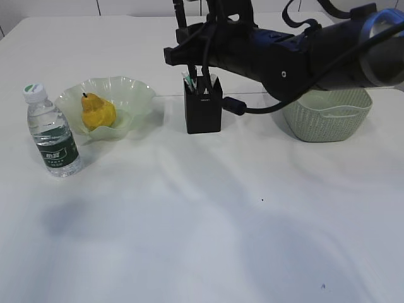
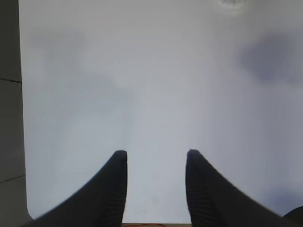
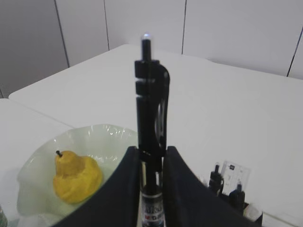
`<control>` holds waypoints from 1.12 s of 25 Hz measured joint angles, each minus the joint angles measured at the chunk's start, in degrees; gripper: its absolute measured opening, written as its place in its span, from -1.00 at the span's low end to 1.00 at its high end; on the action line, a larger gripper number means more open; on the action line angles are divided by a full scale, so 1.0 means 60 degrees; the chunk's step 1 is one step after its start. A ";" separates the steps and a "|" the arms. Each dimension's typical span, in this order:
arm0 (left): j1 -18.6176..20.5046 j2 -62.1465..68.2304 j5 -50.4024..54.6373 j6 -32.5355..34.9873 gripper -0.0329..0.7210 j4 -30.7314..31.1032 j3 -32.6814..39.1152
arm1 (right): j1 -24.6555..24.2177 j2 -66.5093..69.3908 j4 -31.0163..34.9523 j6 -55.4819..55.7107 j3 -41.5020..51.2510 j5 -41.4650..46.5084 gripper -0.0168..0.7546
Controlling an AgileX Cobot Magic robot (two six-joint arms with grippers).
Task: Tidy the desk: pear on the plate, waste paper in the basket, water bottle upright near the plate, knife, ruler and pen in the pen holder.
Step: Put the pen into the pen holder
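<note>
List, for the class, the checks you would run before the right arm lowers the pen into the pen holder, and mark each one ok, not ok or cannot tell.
1. Pen clamped between the right gripper fingers, upright: ok.
2. Gripper positioned over the pen holder: ok in the exterior view; exact alignment cannot tell.
3. Free room in the holder: cannot tell; items already stand inside it.
4. Pear on the plate: ok.
5. Water bottle upright beside the plate: ok.
6. Left gripper open, empty, over bare desk, clear of the work: ok.
7. Waste paper in the basket: cannot tell; its inside is hidden by the arm.
</note>
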 joint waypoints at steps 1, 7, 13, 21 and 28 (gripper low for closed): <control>0.0000 0.0000 0.0000 0.0000 -0.16 0.0000 0.0000 | -0.0069 0.0044 0.0023 0.0000 -0.0160 0.0000 -0.66; 0.0000 0.0000 0.0000 0.0000 -0.16 0.0000 0.0000 | -0.0480 0.0474 0.0051 0.0000 -0.0897 0.0000 -0.66; 0.0000 0.0000 0.0000 0.0000 -0.16 0.0000 0.0000 | -0.0536 0.1117 0.0089 0.0000 -0.1367 0.0000 -0.66; 0.0000 0.0000 0.0000 0.0000 -0.16 0.0000 0.0000 | -0.0735 0.1913 0.0089 0.0052 -0.2280 0.0000 -0.66; 0.0000 0.0000 -0.0084 0.0000 -0.16 0.0000 0.0000 | -0.0919 0.2446 0.0089 0.0368 -0.2489 0.0000 -0.66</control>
